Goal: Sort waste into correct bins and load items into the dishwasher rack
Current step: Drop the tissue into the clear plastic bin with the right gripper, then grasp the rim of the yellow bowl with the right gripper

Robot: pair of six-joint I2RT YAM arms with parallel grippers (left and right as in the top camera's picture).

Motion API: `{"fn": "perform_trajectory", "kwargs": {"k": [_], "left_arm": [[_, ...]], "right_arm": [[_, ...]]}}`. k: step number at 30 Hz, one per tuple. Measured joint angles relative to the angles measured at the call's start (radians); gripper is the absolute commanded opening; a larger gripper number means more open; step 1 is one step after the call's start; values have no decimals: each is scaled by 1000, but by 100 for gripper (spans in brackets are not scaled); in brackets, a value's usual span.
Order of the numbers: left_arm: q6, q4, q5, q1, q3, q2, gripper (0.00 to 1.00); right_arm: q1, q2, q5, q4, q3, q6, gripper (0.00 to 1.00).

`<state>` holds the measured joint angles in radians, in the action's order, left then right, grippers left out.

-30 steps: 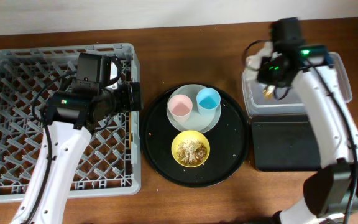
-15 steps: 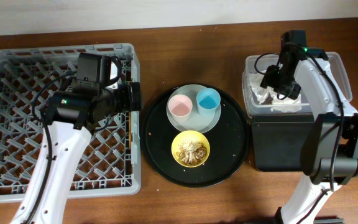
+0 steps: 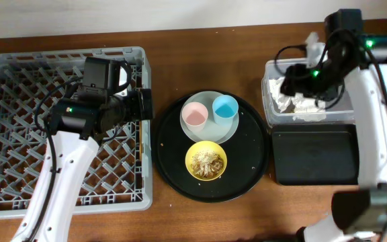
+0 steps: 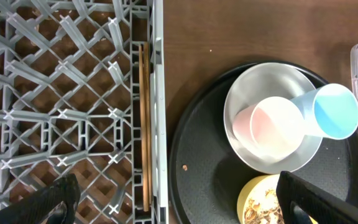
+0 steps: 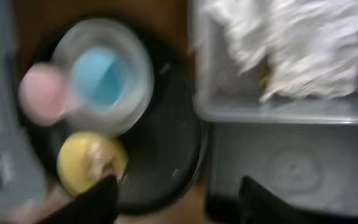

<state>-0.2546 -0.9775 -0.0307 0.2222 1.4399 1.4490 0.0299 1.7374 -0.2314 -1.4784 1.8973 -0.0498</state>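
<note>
Left wrist only: chopsticks (image 4: 143, 124) along rack (image 4: 55, 93) wall, hidden overhead. Left claw (image 4: 176, 190) spread; right claw (image 5: 178, 186) spread, both empty.

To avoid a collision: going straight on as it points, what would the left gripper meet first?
Probably the rim of the round black tray or the right wall of the dishwasher rack; the open left gripper hangs over both; depth is unclear.

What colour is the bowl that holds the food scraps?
Yellow. The bowl shows best in the overhead view.
</note>
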Motion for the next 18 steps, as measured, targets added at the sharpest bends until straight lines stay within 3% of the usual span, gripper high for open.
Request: {"fn": "perform_trajectory", "kwargs": {"k": [6, 11, 18], "left_arm": [[0, 0, 0, 0, 0, 0, 99], [0, 0, 0, 0, 0, 0, 99], [0, 0, 0, 0, 0, 0, 99]], "right_arm": [[-235, -38, -41, -106, -13, 57, 26], [-467, -37, -48, -31, -187, 58, 27], [-711, -31, -49, 352, -528, -5, 27]]}}
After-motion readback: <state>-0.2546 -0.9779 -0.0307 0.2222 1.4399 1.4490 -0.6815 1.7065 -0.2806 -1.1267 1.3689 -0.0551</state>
